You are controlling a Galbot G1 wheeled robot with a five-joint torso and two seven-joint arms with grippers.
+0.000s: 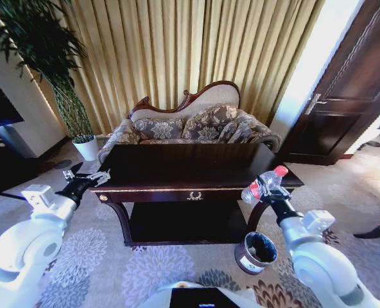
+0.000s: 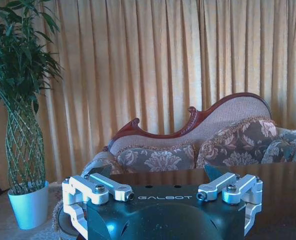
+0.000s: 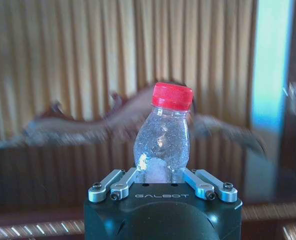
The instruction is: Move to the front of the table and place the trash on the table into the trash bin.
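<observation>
The dark glossy table [image 1: 177,168] with its gold trim and central emblem stands on a floral-patterned carpet [image 1: 106,256], its top reflecting the room and its lower shelf in shadow. Behind it sits a carved-back floral sofa [image 1: 196,122] against long golden curtains [image 1: 177,51], with a tall potted plant [image 1: 61,83] to the robot's left and a dark wooden door [image 1: 350,83] to its right. On the carpet near the table's right front leg stands the trash bin [image 1: 255,252], round and dark with a black inside and a pale label on its side. The right gripper [image 1: 262,191] is clamped around a clear plastic bottle [image 3: 163,140] with a red cap, held upright just off the table's right front corner and above the bin. The left gripper [image 1: 95,176] hovers at the table's left front corner, fingers spread wide with nothing between them.
</observation>
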